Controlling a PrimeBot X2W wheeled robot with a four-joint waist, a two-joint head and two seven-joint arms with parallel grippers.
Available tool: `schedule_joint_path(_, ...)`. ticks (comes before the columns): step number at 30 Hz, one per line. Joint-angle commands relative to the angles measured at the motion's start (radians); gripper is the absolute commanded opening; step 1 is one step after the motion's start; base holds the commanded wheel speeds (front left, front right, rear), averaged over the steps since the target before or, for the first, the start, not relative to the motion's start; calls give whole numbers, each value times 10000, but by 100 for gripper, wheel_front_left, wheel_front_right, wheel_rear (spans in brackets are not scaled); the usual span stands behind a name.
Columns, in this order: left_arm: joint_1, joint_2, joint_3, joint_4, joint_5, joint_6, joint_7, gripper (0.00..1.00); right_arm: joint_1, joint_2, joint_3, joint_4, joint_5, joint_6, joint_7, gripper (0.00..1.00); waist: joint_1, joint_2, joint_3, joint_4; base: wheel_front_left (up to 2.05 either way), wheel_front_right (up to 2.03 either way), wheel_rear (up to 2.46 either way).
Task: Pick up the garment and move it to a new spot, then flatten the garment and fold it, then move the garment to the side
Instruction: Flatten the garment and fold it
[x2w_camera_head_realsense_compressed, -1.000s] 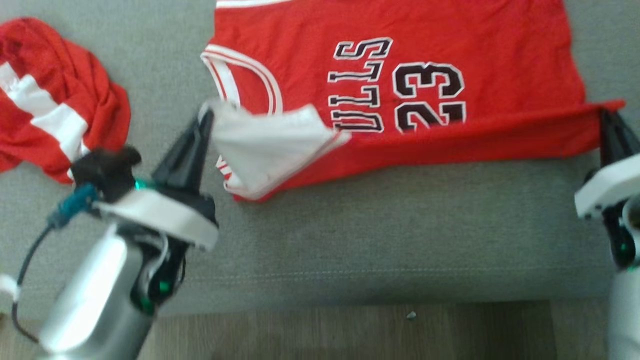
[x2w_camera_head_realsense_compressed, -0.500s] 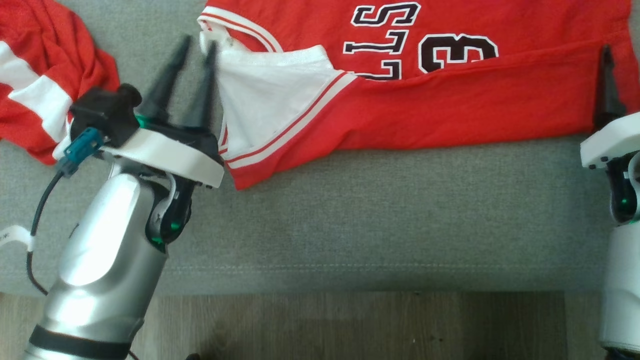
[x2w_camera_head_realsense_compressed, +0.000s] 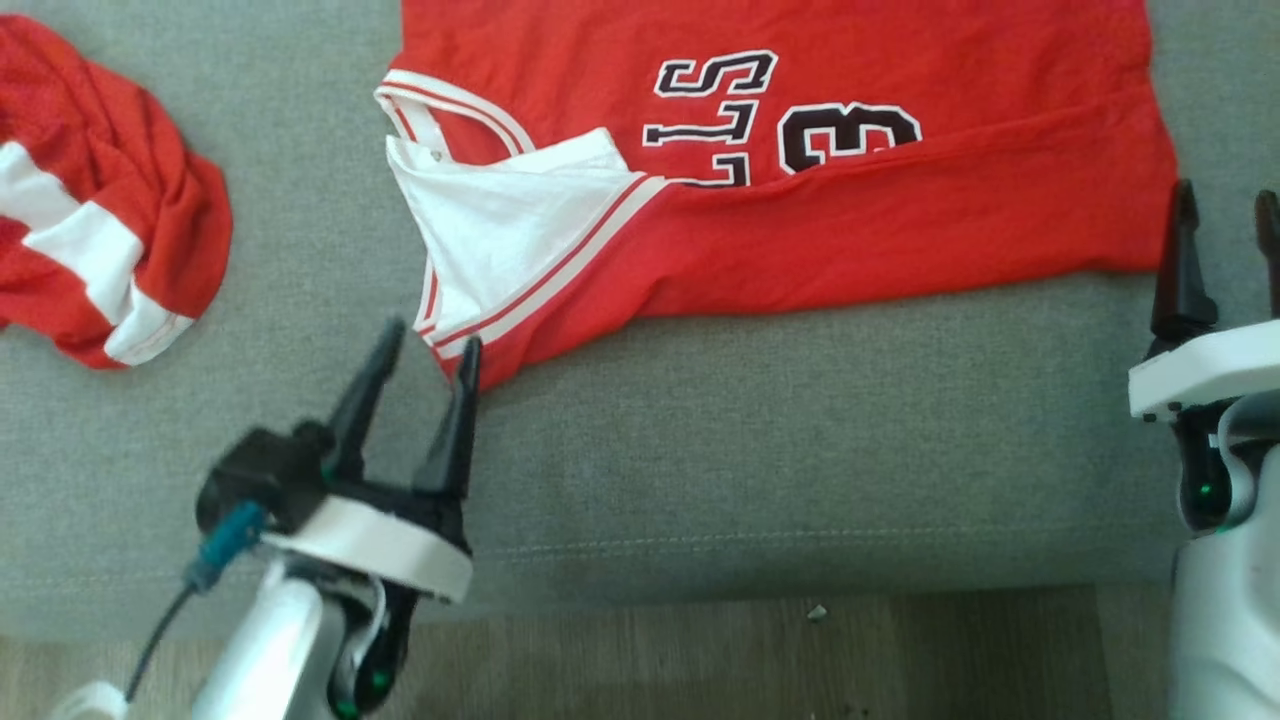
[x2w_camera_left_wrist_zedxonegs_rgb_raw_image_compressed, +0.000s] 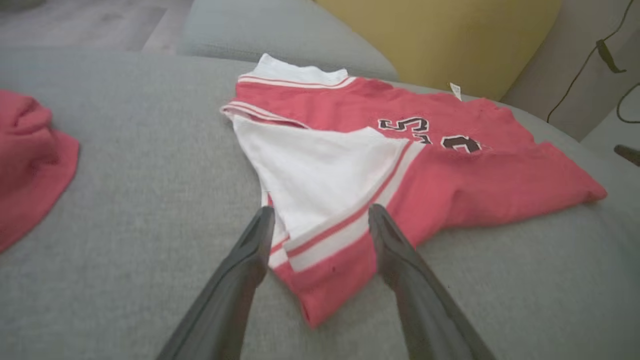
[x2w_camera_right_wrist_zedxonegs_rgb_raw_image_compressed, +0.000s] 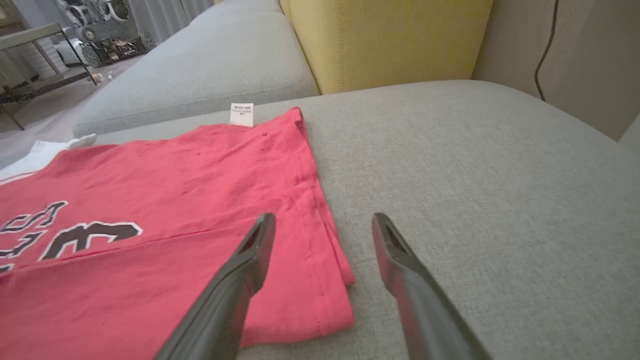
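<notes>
Garment (x2w_camera_head_realsense_compressed: 800, 220): red jersey, lies flat on the grey sofa seat (x2w_camera_head_realsense_compressed: 750, 450), neither end effector has hold of it.

- Left end effector (x2w_camera_head_realsense_compressed: 432, 336): fingers spread wide, nothing between them. In the left wrist view (x2w_camera_left_wrist_zedxonegs_rgb_raw_image_compressed: 321, 211) the tips straddle the jersey's (x2w_camera_left_wrist_zedxonegs_rgb_raw_image_compressed: 480, 175) near corner, the one with the red and white striped trim. Can't tell if a tip touches the cloth.
- Right end effector (x2w_camera_head_realsense_compressed: 1226, 190): fingers also spread wide, empty. It sits just beside the jersey's hem end. In the right wrist view (x2w_camera_right_wrist_zedxonegs_rgb_raw_image_compressed: 324, 217) one finger is over the hem corner of the jersey (x2w_camera_right_wrist_zedxonegs_rgb_raw_image_compressed: 150, 200), the other over bare cushion.
- Jersey's near long edge is folded up over the front, covering the lower part of the black lettering and number. At the left end the fold shows the white inner face.
- White label (x2w_camera_right_wrist_zedxonegs_rgb_raw_image_compressed: 241, 114) sticks out at the far hem corner.
- Second red and white garment (x2w_camera_head_realsense_compressed: 90, 230) lies bunched on the seat well left of the jersey, apart from it.
- Yellow back cushion (x2w_camera_right_wrist_zedxonegs_rgb_raw_image_compressed: 390, 40) is behind the seat.
- Wood floor (x2w_camera_head_realsense_compressed: 700, 650) runs along the seat's front edge.
</notes>
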Motion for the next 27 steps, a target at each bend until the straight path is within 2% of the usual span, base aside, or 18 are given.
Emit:
schedule_joint_path(1,-188,112,274,-189,-97,-35,-33,100,11,97,211,-370,78,60,-97,100,0,0,-125,0,0,0,0)
schedule_joint_path(10,-507,-22,26,1795,-522,-344,673,100,93,263,471,-35,162,60,-57,100,0,0,-592,-135,0,0,0)
schedule_joint_path(14,-922,-172,-32,2615,-869,-637,888,100,62,173,616,-66,216,60,99,100,0,0,-632,-174,0,0,0)
schedule_joint_path(15,-1031,-176,-79,2782,-893,-708,893,91,40,107,651,-72,242,60,164,100,0,0,-635,-172,0,0,0)
schedule_joint_path(16,-1129,-182,-104,2937,-912,-752,876,42,10,32,671,-68,269,60,238,100,0,0,-636,-170,0,0,0)
schedule_joint_path(17,-1216,-181,-141,3078,-925,-798,864,0,-23,-35,681,-40,300,60,347,100,0,0,-638,-171,0,0,0)
schedule_joint_path(21,-1375,-90,-161,3398,-1021,-909,759,0,-227,-279,570,442,358,60,1217,100,0,0,-691,-183,0,0,0)
schedule_joint_path(27,-1340,106,-73,3531,-1195,-970,649,0,-1074,-579,307,1899,165,60,2222,100,0,0,-891,-104,0,0,0)
